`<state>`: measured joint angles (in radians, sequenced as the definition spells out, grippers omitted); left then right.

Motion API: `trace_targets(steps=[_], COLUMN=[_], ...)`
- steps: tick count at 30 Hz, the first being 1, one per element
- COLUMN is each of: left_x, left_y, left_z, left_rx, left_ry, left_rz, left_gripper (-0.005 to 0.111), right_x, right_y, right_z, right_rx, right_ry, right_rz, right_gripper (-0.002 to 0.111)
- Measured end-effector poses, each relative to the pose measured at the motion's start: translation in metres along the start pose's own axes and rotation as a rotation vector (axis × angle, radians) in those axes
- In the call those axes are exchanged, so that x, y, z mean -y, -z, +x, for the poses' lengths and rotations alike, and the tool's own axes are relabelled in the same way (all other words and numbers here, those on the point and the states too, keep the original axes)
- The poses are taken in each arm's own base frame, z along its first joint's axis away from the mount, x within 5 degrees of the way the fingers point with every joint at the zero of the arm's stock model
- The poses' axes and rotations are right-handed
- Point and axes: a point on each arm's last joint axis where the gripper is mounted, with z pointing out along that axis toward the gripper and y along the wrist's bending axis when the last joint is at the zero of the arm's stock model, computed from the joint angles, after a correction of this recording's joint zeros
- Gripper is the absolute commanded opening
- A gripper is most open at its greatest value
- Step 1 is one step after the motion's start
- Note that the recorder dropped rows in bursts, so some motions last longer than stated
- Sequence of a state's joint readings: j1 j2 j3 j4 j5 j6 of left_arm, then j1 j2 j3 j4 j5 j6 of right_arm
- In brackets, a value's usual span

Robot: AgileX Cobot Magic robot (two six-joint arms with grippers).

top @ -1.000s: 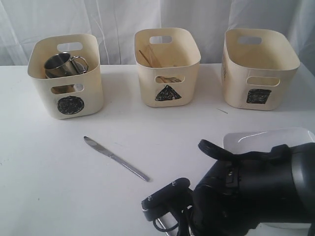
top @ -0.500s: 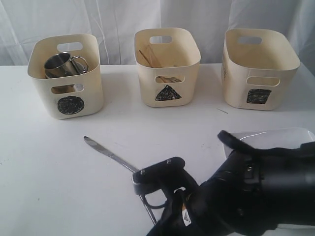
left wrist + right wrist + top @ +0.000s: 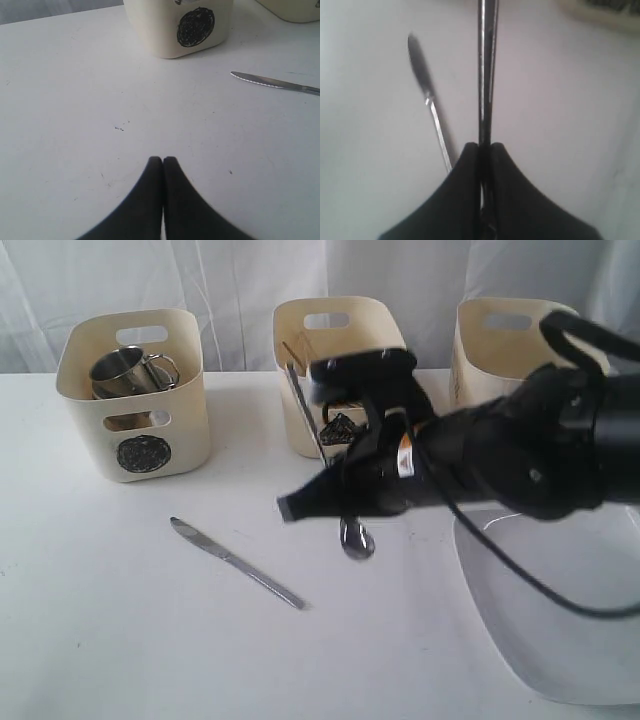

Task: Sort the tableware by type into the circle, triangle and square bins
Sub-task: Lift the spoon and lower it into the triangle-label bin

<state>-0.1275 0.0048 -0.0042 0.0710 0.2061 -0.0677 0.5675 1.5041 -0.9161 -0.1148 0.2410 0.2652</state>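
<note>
My right gripper [image 3: 335, 485] is shut on the steel spoon [image 3: 357, 538], held in the air in front of the triangle bin [image 3: 300, 315]. In the right wrist view the spoon's handle runs straight out past the closed fingers [image 3: 470, 160]. The steel knife [image 3: 235, 562] lies flat on the table, left of the gripper. A steel mug [image 3: 125, 370] sits in the circle bin [image 3: 135, 430]. Wooden chopsticks [image 3: 300, 355] lean inside the triangle bin. The white plate [image 3: 560, 620] lies at the front right. My left gripper [image 3: 163, 160] is shut and empty over bare table.
The square bin [image 3: 500, 350] stands at the back right, partly behind my right arm. In the left wrist view the circle bin [image 3: 150, 30] and the knife [image 3: 275, 83] lie ahead. A white curtain closes off the back.
My right arm has risen from the table's front edge and swung toward the triangle bin, carrying the spoon. The plate, mostly hidden behind the arm before, now shows.
</note>
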Motion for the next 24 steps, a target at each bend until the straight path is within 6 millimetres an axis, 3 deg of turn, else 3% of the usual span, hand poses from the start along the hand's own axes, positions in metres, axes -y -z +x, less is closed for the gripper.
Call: trace_targets(steps=[5,10,19,24], left_x=[0.0,0.0,0.0,0.0], left_y=[0.0,0.0,0.0,0.0], left_z=[0.0,0.0,0.0,0.0], left_rx=[0.0,0.0,0.0,0.0], left_ry=[0.0,0.0,0.0,0.0], left_rz=[0.0,0.0,0.0,0.0], left_gripper=[0.0,0.0,0.0,0.0], right_x=[0.028,0.052,0.087,0.099], right_y=[-0.014,-0.037,-0.073,-0.103], right_z=[-0.047,-0.082,-0.127,-0.139], right_rx=[0.138,0.257,0.42,0.433], right_ry=[0.039,0.068,0.121,0.196], right_rz=[0.065,0.105,0.166,0.199], right_gripper=[0.0,0.0,0.0,0.0])
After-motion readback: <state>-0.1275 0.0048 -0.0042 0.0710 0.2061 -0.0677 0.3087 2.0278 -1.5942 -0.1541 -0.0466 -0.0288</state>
